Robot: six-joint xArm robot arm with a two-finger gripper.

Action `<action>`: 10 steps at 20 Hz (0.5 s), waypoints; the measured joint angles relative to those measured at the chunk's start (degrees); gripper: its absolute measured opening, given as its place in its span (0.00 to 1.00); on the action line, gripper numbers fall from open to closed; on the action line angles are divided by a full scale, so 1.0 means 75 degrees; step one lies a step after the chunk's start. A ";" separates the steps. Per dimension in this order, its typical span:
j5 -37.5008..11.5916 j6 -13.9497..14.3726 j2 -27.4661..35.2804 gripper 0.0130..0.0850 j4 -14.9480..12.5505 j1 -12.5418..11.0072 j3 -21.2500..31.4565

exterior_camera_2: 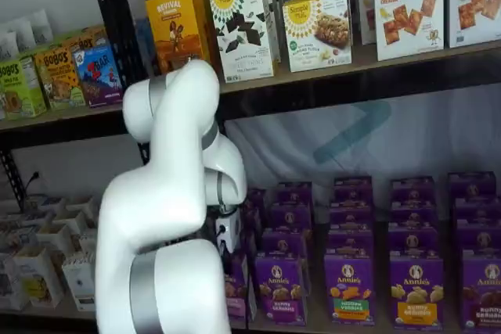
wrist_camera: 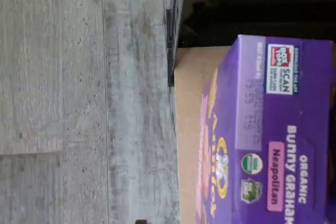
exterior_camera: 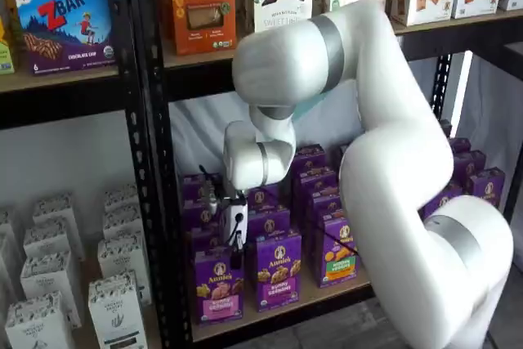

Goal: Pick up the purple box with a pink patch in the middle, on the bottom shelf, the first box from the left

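Note:
The purple box [exterior_camera: 217,284] stands upright at the front left end of the bottom shelf [exterior_camera: 274,313], with a pink band low on its front. My gripper [exterior_camera: 235,243] hangs just above its top, and its black fingers show no clear gap. In a shelf view the arm hides most of the box [exterior_camera_2: 237,290], with the gripper [exterior_camera_2: 226,253] over it. The wrist view shows the box's top and front [wrist_camera: 273,145] close up, with a pink "Neapolitan" label, standing on the tan shelf board [wrist_camera: 189,103].
A purple carton with a purple band [exterior_camera: 278,271] stands right beside the box, then a green-and-orange one [exterior_camera: 337,261]. More purple cartons stand in rows behind. A black perforated upright [exterior_camera: 155,202] is close on the left, with white cartons [exterior_camera: 114,308] beyond it. The grey floor [wrist_camera: 79,98] lies below.

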 joint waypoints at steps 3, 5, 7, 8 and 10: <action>-0.0001 0.0143 0.0226 1.00 -0.0126 0.0037 -0.0166; -0.0030 0.0212 0.0362 1.00 -0.0188 0.0056 -0.0240; -0.0078 0.0256 0.0456 1.00 -0.0231 0.0066 -0.0278; -0.0098 0.0266 0.0498 1.00 -0.0243 0.0068 -0.0297; -0.0125 0.0267 0.0569 1.00 -0.0246 0.0069 -0.0336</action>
